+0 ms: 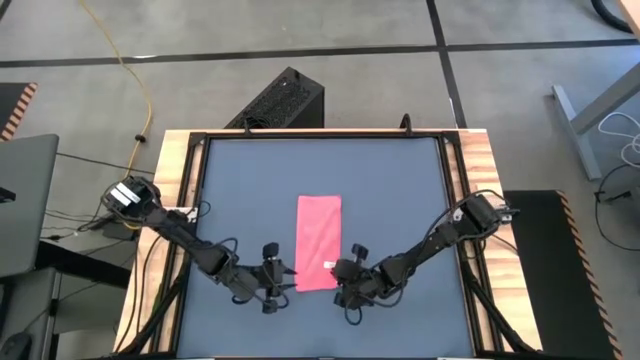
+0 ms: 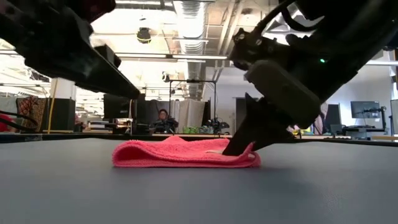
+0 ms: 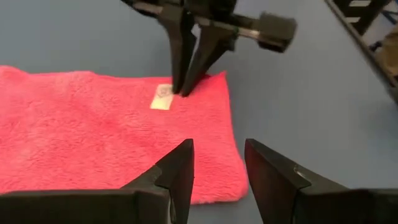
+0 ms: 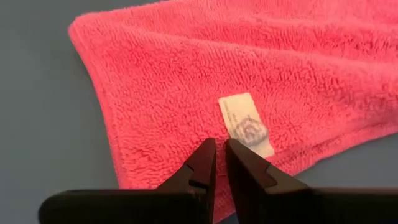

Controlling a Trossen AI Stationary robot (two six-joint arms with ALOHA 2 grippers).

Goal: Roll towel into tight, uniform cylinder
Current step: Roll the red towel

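Pink towel [image 1: 318, 241] lies folded flat mid-table; right gripper [image 4: 220, 163], fingers nearly closed and holding nothing, presses by its tag [image 4: 246, 124], left gripper [image 3: 217, 171] half-open, empty, just beside; uneven grips risk a crooked, loose roll

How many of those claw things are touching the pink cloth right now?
1, as far as shows. The right gripper presses nearly closed on the towel beside its white tag, at a near corner. The left gripper hovers open at the towel's opposite near edge; contact there is unclear.
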